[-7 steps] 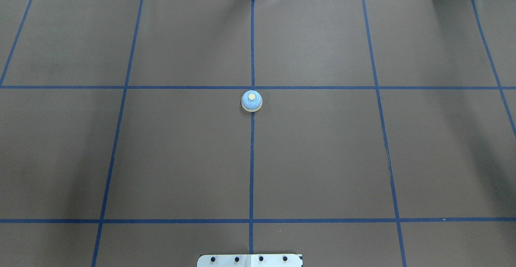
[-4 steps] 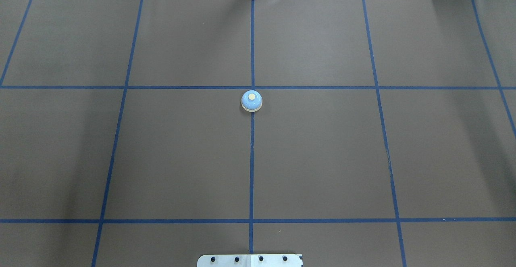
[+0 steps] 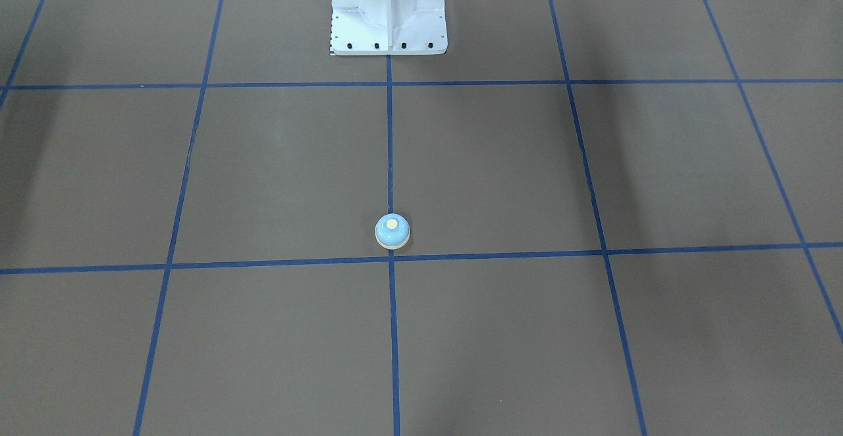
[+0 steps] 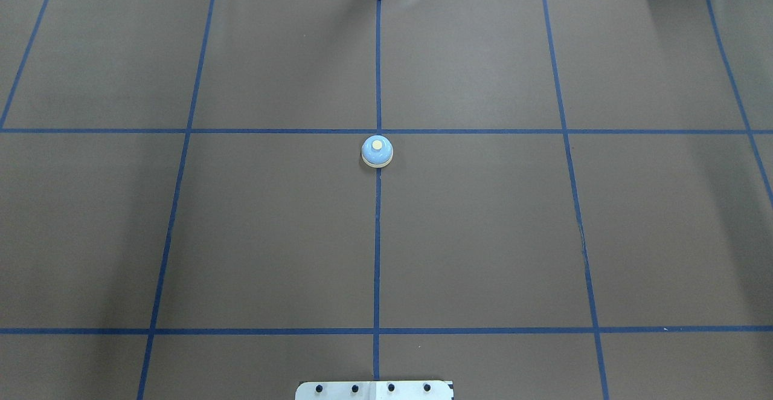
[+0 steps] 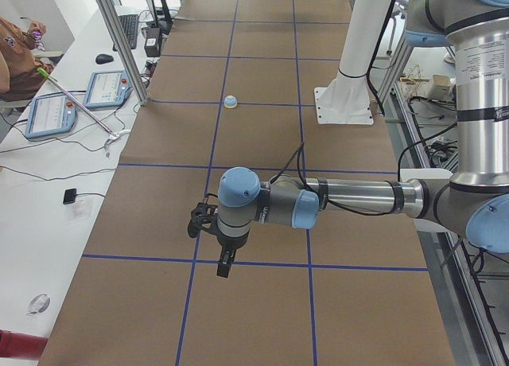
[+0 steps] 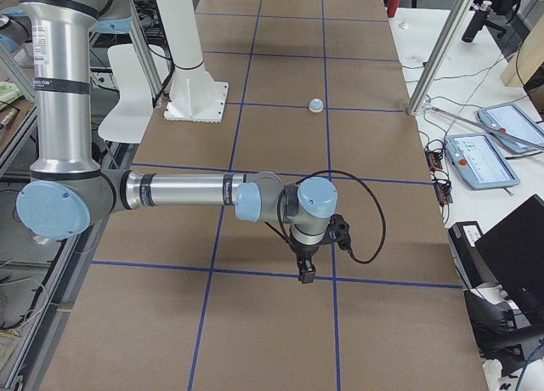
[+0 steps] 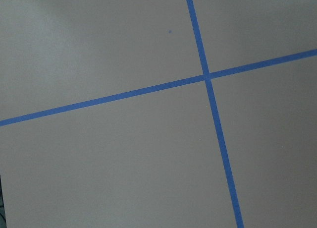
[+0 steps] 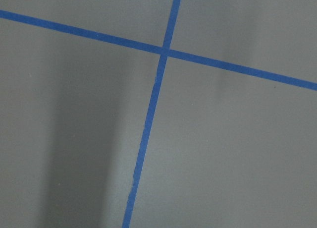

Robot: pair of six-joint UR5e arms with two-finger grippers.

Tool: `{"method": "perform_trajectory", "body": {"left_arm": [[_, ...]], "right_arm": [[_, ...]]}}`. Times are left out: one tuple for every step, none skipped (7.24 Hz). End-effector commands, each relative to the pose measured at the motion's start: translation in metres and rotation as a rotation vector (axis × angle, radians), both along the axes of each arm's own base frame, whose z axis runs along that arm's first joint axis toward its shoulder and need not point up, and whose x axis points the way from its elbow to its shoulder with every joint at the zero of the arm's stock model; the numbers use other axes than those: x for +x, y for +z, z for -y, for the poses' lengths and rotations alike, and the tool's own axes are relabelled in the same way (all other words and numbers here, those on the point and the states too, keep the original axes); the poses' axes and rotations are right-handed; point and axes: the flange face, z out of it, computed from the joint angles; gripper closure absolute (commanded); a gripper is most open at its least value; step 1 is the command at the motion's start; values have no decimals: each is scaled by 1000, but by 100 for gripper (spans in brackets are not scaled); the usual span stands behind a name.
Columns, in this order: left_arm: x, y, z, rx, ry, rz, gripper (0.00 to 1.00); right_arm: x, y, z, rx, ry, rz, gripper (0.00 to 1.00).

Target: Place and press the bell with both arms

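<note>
The bell (image 4: 377,151) is light blue with a pale yellow button. It stands alone at the table's middle, on the centre tape line; it also shows in the front view (image 3: 392,231) and small in both side views (image 5: 230,102) (image 6: 316,105). My left gripper (image 5: 225,266) hangs high over the mat at the table's left end, far from the bell. My right gripper (image 6: 304,272) hangs well above the mat at the right end, equally far. Both show only in the side views, so I cannot tell whether they are open or shut. The wrist views show only mat and tape.
The brown mat (image 4: 483,237) carries a blue tape grid. The white bolted pedestal (image 3: 388,14) stands at the robot's edge. Teach pendants (image 5: 52,111) (image 6: 476,157) and cables lie on the white bench beyond the far edge. A metal post (image 6: 433,59) rises there.
</note>
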Motion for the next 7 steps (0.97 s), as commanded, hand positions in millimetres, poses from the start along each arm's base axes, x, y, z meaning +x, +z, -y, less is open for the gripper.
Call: {"method": "perform_trajectory", "body": {"left_arm": [[0,-1,0,-1,-3,-1,0],[0,-1,0,0,-3,0,0],[0,0,0,-3,-3,0,0],[0,0,0,-3,-3,0,0],[0,-1,0,-1,-3,0,0],[0,0,0,-3,-3,0,0],[1,0,0,-3,-2,2,0]], "right_arm": [[3,-10,2,-36,64,9,0],[3,-2,-3,-51,65,10,0],[3,-2,-3,-51,66,10,0],[3,-2,-3,-51,67,10,0],[3,-3,-3,-49,67,10,0],[3,-3,-2,-48,66,10,0],[3,-5,-2,-45,67,12,0]]}}
